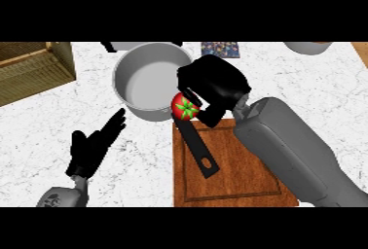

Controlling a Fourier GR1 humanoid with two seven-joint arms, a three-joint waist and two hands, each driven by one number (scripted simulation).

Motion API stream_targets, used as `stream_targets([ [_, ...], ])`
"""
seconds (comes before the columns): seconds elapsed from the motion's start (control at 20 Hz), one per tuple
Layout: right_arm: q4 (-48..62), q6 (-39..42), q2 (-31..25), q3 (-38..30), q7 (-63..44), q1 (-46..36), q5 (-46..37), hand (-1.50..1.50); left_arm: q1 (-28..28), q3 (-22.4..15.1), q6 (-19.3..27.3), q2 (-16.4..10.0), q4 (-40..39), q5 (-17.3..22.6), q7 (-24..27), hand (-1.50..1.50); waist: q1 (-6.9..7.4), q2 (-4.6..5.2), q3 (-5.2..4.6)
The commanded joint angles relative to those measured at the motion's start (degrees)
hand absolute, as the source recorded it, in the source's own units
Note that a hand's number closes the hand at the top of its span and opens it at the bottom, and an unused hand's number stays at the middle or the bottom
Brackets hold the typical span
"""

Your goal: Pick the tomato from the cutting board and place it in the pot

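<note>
Head view, transfer stage. The right hand [212, 83] is curled round the tomato [185, 107], which shows red with a green star-shaped calyx between thumb and fingers. It is held clear of the cutting board [237, 175], at the near-right rim of the pot [147, 80]. The pot's open mouth lies to the hand's left and slightly farther away; the coming move apparently turns on that short offset. The tomato is round, so no long axis matters. The pot's black handle [198, 148] slants back across the board. The right forearm enters from the lower right, wrist bent towards the pot. The left hand [92, 146] rests open on the desk [309, 82], well apart.
</note>
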State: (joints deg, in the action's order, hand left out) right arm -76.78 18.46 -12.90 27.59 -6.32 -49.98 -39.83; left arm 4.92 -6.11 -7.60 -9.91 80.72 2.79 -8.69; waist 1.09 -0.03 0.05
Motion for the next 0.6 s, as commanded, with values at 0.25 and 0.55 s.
stream_targets([
  [0.25,14.78,10.99,11.47,5.78,-16.41,-2.34,-4.9,1.5,1.61,0.63,0.22,0.44,-0.76,0.06,-1.89,0.0,-0.36,0.09,-0.12],
  [0.55,18.24,6.22,12.78,6.04,-12.27,-2.71,0.61,-1.5,2.53,-0.11,0.66,2.39,-4.76,-1.5,-0.24,0.0,-0.13,0.31,-0.07],
])
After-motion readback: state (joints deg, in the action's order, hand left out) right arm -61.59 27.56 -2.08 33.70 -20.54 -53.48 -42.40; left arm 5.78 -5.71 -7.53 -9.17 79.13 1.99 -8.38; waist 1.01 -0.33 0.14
